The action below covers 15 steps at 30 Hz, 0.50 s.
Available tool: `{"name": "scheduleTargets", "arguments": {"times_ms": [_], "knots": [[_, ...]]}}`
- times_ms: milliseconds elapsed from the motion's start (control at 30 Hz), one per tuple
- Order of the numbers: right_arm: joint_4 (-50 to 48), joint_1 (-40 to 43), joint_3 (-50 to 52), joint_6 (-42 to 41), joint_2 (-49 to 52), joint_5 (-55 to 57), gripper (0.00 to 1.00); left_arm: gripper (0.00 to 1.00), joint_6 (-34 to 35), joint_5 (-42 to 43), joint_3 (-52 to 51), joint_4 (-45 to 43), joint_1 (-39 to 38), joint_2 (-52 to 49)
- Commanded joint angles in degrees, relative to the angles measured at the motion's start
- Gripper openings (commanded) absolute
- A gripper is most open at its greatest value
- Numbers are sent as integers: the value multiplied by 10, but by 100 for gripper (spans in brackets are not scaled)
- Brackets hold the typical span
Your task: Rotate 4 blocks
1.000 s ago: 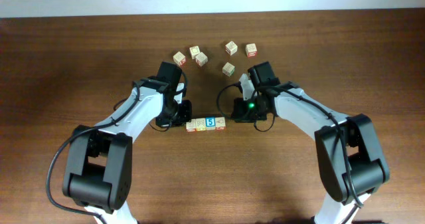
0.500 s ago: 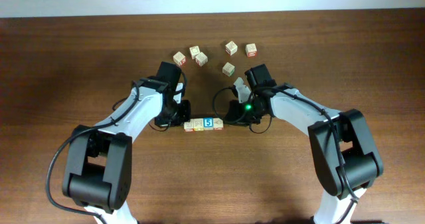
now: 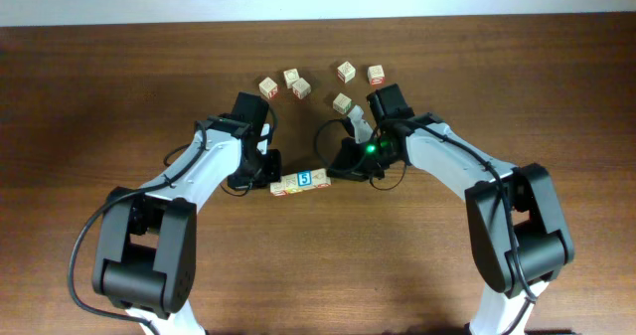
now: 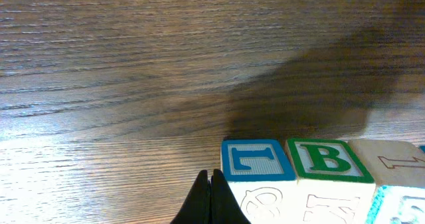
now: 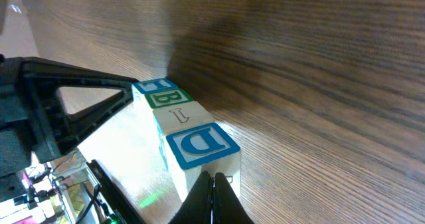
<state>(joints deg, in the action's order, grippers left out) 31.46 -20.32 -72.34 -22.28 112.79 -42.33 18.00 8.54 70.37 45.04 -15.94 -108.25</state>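
The four blocks [image 3: 301, 182] are set touching in one short row near the middle of the table [image 3: 99, 96], slightly slanted, with the green "B" block [image 4: 329, 159] second from its left end. The row is bracketed at both ends, the left jaws closed together at the blue-lettered end block [image 4: 257, 161] and the right jaws closed together at the blue "D" block [image 5: 199, 146], seemingly so that it can be pivoted as one piece by squeezing it between them and lifting its right end. Six paler cubes [image 3: 299, 87] are scattered farther back.

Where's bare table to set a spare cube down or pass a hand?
Free: table on the robot's side of the block row; also its far left and far right. Crowded: loose tan cubes beyond the row, and left end effector and right end effector shut at the row's ends.
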Motion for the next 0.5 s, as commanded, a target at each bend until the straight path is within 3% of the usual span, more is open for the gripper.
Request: {"name": "scheduleTargets", "arguments": {"times_ms": [0, 467], "knots": [[-2, -32, -21, 1, -6, -37, 4, 0, 0, 42, -3, -4, -7, -5], [-8, -88, -55, -33, -6, -34, 4, 0, 0, 46, -3, -7, -29, -5]]}}
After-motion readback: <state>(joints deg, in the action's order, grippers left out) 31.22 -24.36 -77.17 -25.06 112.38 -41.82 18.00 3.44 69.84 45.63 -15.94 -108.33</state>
